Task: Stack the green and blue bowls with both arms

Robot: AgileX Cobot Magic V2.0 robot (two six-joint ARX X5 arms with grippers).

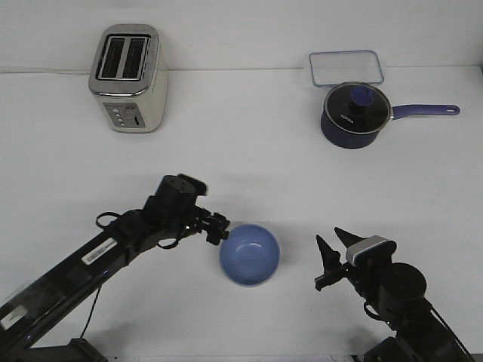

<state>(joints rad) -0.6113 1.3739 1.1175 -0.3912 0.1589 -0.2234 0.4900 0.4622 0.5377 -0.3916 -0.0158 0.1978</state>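
Note:
The periwinkle blue bowl [250, 254] sits upright on the white table near the front middle, and looks empty. The green bowl is not in view. My left gripper [218, 228] is right at the blue bowl's left rim, with its two short fingers apart; I cannot tell whether they touch the rim. My right gripper [334, 249] is open and empty, a short way to the right of the bowl, with its fingers pointing up and towards the left.
A cream toaster [128, 78] stands at the back left. A dark blue lidded saucepan [355, 115] with its handle to the right stands at the back right. A clear rectangular container [346, 68] lies behind it.

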